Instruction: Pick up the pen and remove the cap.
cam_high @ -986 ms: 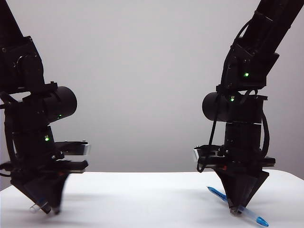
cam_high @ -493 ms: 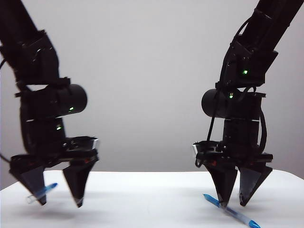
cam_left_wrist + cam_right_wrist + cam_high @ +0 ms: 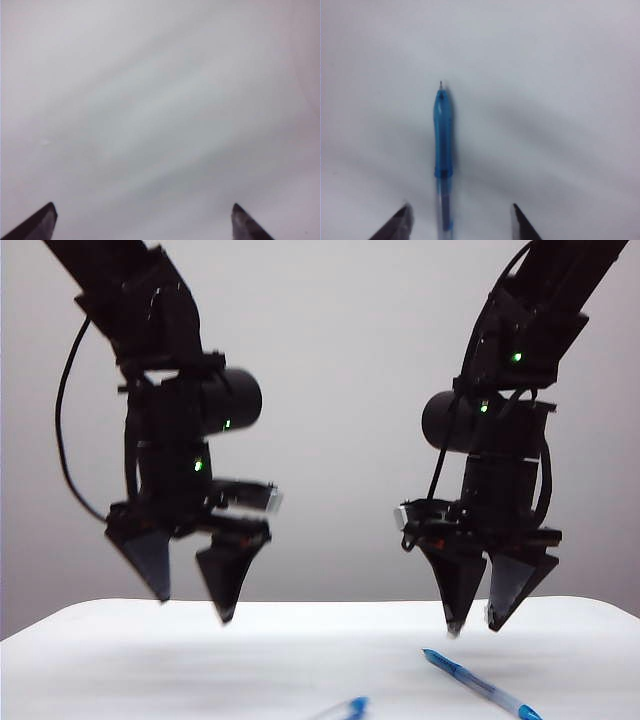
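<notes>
Both pincers released, lifted off table (image 3: 200,660) — left pincer (image 3: 195,605), right pincer (image 3: 478,625) above pen (image 3: 480,687).

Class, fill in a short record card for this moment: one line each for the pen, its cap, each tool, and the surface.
pen: lies uncapped on the table, writing tip bare, under the right tool
cap: small blue piece at the front edge of the exterior view, apart from the pen
left tool: open, raised above the table, holding nothing
right tool: open, raised just above the pen, holding nothing
table: white
</notes>
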You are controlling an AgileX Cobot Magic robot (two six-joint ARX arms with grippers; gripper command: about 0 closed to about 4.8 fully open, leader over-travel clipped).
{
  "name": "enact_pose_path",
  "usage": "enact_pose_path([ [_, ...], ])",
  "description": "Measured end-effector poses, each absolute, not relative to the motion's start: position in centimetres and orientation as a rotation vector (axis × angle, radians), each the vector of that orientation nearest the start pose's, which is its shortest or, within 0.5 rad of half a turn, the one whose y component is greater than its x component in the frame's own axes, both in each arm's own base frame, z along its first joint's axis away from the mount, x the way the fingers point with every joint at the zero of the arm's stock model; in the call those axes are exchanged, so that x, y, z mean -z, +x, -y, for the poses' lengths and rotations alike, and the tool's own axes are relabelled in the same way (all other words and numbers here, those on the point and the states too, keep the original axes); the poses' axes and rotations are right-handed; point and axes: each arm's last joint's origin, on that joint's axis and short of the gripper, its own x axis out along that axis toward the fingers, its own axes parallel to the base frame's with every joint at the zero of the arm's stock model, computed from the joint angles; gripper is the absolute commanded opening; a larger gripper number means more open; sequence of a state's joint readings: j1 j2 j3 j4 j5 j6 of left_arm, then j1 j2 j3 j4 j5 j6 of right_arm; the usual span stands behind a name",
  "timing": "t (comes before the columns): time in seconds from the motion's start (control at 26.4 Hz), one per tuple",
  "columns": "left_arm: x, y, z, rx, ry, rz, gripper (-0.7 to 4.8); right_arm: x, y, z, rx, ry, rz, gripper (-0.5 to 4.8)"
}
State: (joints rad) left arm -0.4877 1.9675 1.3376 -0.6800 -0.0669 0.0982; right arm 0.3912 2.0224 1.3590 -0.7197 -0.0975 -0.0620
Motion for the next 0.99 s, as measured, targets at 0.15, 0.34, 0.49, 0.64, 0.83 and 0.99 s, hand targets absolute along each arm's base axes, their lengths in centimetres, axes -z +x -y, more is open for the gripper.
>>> enact_pose_path([
  [0.15, -19.6, 32.7, 17.0, 0.417, 0.454, -1.273, 4.79, -17.3, 34.3, -14.4, -0.451, -0.251, -1.344, 2.48],
  [0.34, -28.1, 29.4, 15.3, 0.415, 0.397, -1.047, 4.79, -24.1, 32.0, -13.0, -0.449, -0.226, -1.204, 2.48],
  [0.49, -32.1, 26.1, 13.5, 0.402, 0.371, -0.980, 4.79, -27.8, 29.9, -11.7, -0.439, -0.203, -1.122, 2.48],
  [0.64, -36.3, 22.9, 11.1, 0.380, 0.305, -0.828, 4.79, -31.6, 27.5, -9.7, -0.411, -0.138, -1.008, 2.48],
  [0.83, -40.7, 18.0, 6.2, 0.263, 0.195, -0.646, 4.79, -36.2, 22.5, -6.6, -0.365, -0.059, -0.807, 2.48],
  [0.99, -41.1, 15.2, 2.9, 0.125, 0.155, -0.684, 4.79, -37.6, 18.3, -5.3, -0.355, -0.039, -0.701, 2.47],
])
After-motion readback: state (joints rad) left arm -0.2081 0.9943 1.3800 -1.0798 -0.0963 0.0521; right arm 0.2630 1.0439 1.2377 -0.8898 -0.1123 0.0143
